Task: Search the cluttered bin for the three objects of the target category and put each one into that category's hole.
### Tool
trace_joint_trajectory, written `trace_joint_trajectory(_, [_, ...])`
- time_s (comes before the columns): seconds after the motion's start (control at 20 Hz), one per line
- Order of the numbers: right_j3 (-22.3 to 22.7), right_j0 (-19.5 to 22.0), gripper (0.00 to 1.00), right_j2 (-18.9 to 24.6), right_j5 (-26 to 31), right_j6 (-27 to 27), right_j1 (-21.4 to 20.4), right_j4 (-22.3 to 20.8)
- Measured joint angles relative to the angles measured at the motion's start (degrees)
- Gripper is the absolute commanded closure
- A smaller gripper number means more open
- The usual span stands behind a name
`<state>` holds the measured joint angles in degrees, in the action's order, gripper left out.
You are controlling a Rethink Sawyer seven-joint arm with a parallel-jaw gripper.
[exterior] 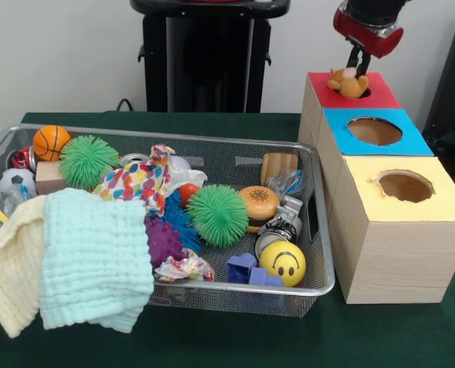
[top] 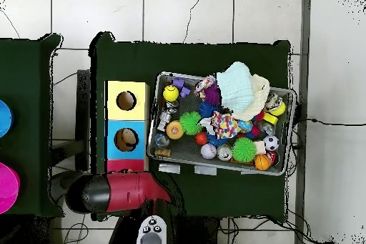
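Observation:
The silver wire-mesh bin (exterior: 235,143) stands on the green table, full of clutter; it also shows in the overhead view (top: 151,123). My gripper (exterior: 355,63) hangs over the red-topped hole (exterior: 365,93) of the far wooden box. It is shut on a small orange-tan plush toy (exterior: 348,83), which sits low at the hole's mouth. In the overhead view my red arm (top: 118,191) covers the red box and hides the gripper. No other plush animal shows in the bin.
The blue-topped hole (exterior: 374,131) and yellow-topped hole (exterior: 405,185) stand in the same row. The bin holds green spiky balls (exterior: 217,215), a burger toy (exterior: 259,205), a yellow smiley ball (exterior: 282,263), a small basketball (exterior: 51,141) and folded cloths (exterior: 90,261) over its near left corner.

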<state>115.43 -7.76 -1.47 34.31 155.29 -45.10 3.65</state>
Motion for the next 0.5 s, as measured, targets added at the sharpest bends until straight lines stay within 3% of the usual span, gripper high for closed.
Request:
trace_joint_trajectory(0.05, [-0.1, 0.0, 0.00, -0.4, 0.0, 0.0, 0.3, 0.0])
trace_joint_trajectory(0.5, [-0.3, -0.1, 0.00, -1.1, -0.4, 0.0, 2.0, -0.2])
